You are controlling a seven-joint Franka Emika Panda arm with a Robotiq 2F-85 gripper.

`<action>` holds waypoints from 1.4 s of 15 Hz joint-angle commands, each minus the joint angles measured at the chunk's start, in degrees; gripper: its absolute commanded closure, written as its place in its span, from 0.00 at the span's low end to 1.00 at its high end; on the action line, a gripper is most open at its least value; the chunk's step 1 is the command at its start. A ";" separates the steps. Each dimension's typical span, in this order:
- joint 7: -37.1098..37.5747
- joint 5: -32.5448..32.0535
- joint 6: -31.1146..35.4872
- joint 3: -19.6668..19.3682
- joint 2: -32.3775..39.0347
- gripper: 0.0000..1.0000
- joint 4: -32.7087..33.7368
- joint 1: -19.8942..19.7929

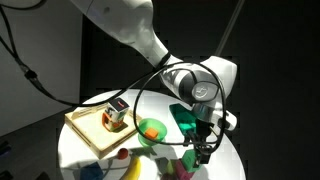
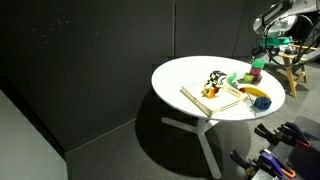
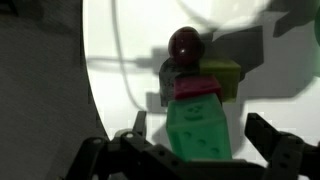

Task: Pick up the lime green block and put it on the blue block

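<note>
Between my fingers, wrist view: lime green block [image 3: 200,130] on top of another block, gap on either side. Gripper [image 3: 196,121] spread wide, clamping nothing. Just beneath: magenta block [image 3: 194,89]. Beyond that: olive-looking block [image 3: 224,74] and greyish block [image 3: 168,70], both in shadow, true colours unclear. Farthest: dark red ball [image 3: 183,42].
</note>
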 commanded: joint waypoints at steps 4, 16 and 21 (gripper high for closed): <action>0.90 -0.22 -1.36 0.73 2.08 0.00 3.71 -1.50; 1.40 -0.34 -1.76 0.68 1.81 0.66 3.68 -1.31; 1.21 -0.06 -1.72 -0.22 -0.70 0.69 1.28 0.14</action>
